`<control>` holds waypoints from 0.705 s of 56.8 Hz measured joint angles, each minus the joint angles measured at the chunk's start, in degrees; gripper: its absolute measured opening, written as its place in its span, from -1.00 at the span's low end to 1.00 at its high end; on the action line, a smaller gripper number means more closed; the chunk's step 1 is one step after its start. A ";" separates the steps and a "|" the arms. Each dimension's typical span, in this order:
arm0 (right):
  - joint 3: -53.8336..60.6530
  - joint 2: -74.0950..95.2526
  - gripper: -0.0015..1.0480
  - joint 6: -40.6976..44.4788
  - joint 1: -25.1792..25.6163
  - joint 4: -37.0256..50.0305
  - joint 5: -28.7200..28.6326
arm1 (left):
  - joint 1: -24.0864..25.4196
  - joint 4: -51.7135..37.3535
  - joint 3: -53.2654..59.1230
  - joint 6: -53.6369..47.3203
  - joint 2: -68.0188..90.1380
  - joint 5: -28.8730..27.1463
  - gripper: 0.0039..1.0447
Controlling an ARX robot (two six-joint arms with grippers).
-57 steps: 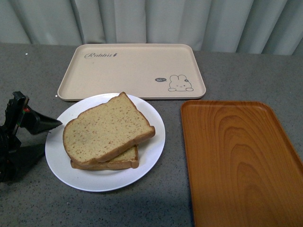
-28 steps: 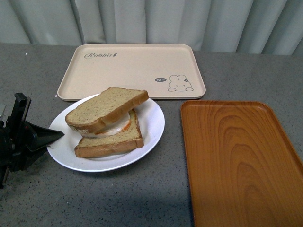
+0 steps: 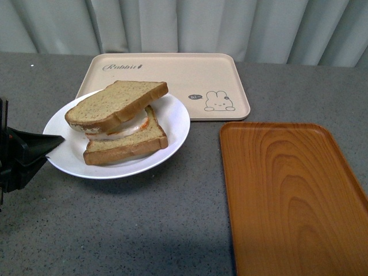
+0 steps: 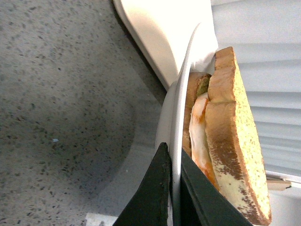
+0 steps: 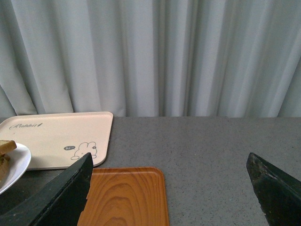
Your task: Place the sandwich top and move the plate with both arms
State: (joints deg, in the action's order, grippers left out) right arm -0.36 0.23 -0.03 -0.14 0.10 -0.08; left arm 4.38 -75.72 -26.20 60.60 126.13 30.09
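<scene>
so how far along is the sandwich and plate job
Done: the sandwich top sits on the egg slice. In hand: the left gripper is shut on the rim of the plate, raised off the table. Left: the right gripper is open, away from the plate, which is not set down.

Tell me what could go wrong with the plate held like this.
The left gripper pinches the plate only at its rim, so it may slip or tip.
The sandwich top sits askew on the egg; it could slide off.
The right gripper is open and away, giving no support.
</scene>
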 joint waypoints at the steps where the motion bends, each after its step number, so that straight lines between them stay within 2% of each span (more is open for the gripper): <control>1: 0.00 0.00 0.83 0.00 0.00 0.00 -0.02 | -0.07 -0.31 0.11 0.04 -0.04 0.07 -0.93; 9: 0.00 0.00 0.83 0.00 0.00 0.00 -0.02 | -0.94 -1.07 0.26 1.51 -1.03 -0.52 -0.93; 16: 0.00 0.00 0.83 0.00 0.00 0.00 0.00 | -1.97 2.45 -3.10 2.56 -1.33 -4.79 -0.93; 24: 0.00 0.00 0.83 0.00 0.00 0.00 -0.02 | -4.59 10.34 -11.67 4.90 -0.42 -12.46 -0.93; 40: 0.00 0.00 0.83 0.00 0.00 0.00 -0.02 | -9.07 20.85 -28.79 7.15 5.73 -16.63 -0.93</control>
State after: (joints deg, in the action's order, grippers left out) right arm -0.36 0.23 -0.03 -0.14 0.10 -0.10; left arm -4.69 -54.87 -54.98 67.75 131.85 13.45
